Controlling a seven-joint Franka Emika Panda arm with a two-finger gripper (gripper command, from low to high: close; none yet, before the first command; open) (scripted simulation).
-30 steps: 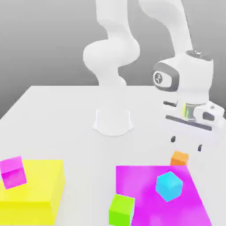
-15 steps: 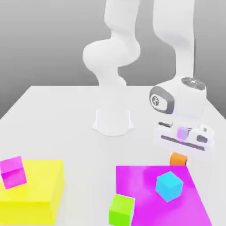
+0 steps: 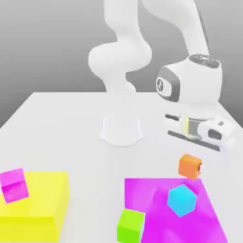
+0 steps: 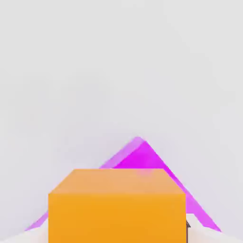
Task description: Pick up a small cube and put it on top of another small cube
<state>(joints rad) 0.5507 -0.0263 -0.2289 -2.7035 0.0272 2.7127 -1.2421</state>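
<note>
Hanging clamped under gripper: orange cube.

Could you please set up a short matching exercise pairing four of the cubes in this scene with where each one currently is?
Things:
1. orange cube
2. pink cube
3. cyan cube
4. green cube

Places:
A. on the yellow block
B. at the near edge of the magenta slab, toward the exterior view's left
C. held in the gripper, lifted off the table
D. on the magenta slab

Pairs: 1-C, 2-A, 3-D, 4-B
</note>
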